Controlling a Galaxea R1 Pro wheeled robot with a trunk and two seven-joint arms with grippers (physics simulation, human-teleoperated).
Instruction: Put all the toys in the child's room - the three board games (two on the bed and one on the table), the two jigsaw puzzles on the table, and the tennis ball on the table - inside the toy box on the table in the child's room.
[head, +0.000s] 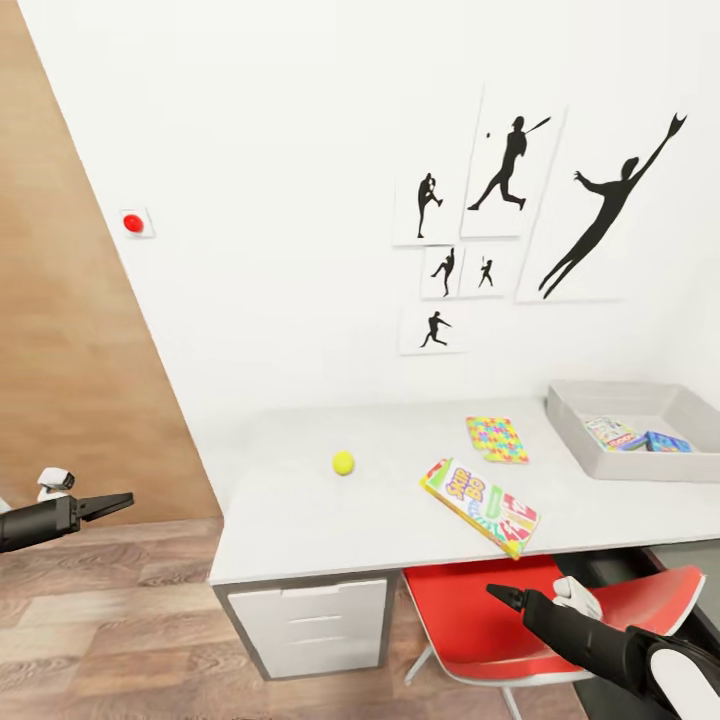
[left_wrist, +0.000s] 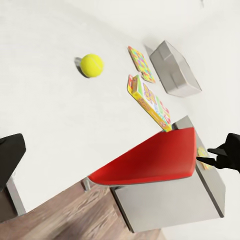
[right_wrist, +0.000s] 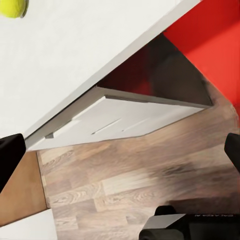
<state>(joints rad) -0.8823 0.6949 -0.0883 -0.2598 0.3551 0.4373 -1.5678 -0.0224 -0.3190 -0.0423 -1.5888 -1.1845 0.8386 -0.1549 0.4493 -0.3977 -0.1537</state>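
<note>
On the table (head: 300, 520) lie the tennis ball (head: 343, 462) (left_wrist: 92, 65), a jigsaw puzzle (head: 497, 439) (left_wrist: 140, 62) with what seems a second one under it, and the SKIP-BO board game (head: 480, 506) (left_wrist: 150, 102). The toy box (head: 600, 440) (left_wrist: 175, 70) stands at the table's right end, holding a white-and-red board game (head: 610, 431) and a blue one (head: 666, 441). My left gripper (head: 125, 498) (left_wrist: 122, 155) hovers open, left of the table. My right gripper (head: 495, 592) (right_wrist: 122, 155) is open below the front edge. The bed is out of view.
A red chair (head: 470, 620) (left_wrist: 150, 160) is tucked under the table, right under my right gripper. White drawers (head: 305, 615) (right_wrist: 115, 122) sit under the table's left end. A light grey cabinet (head: 630, 570) stands low at the right. Wood plank floor (head: 110, 620) stretches to the left.
</note>
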